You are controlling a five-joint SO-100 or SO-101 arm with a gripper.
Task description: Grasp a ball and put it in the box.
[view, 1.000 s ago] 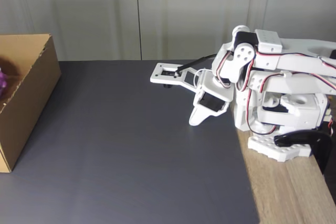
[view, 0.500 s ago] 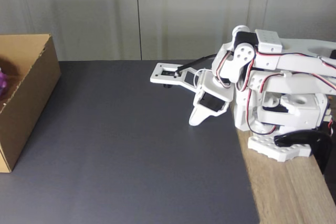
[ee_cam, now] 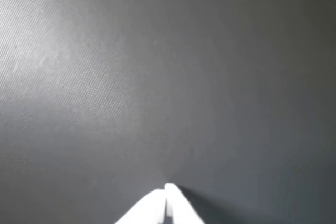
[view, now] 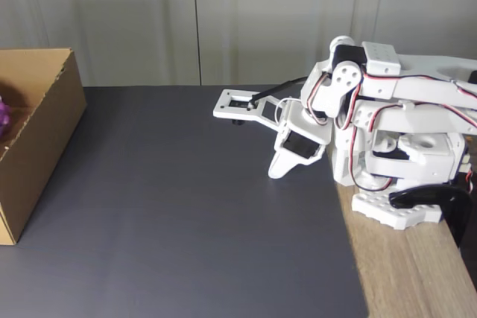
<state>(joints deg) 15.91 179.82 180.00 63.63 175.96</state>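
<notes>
My gripper [view: 274, 171] is pressed shut with nothing in it, nearly level over the dark mat [view: 186, 206], well apart from the box [view: 37, 139]. The ball [view: 3, 117] sits inside the box, at the picture's left edge.

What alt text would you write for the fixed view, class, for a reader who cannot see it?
A white robot arm sits folded at the right, its shut tool nearly level over a dark grey mat. At the left edge, an open cardboard box holds a purple ball, barely visible.
</notes>
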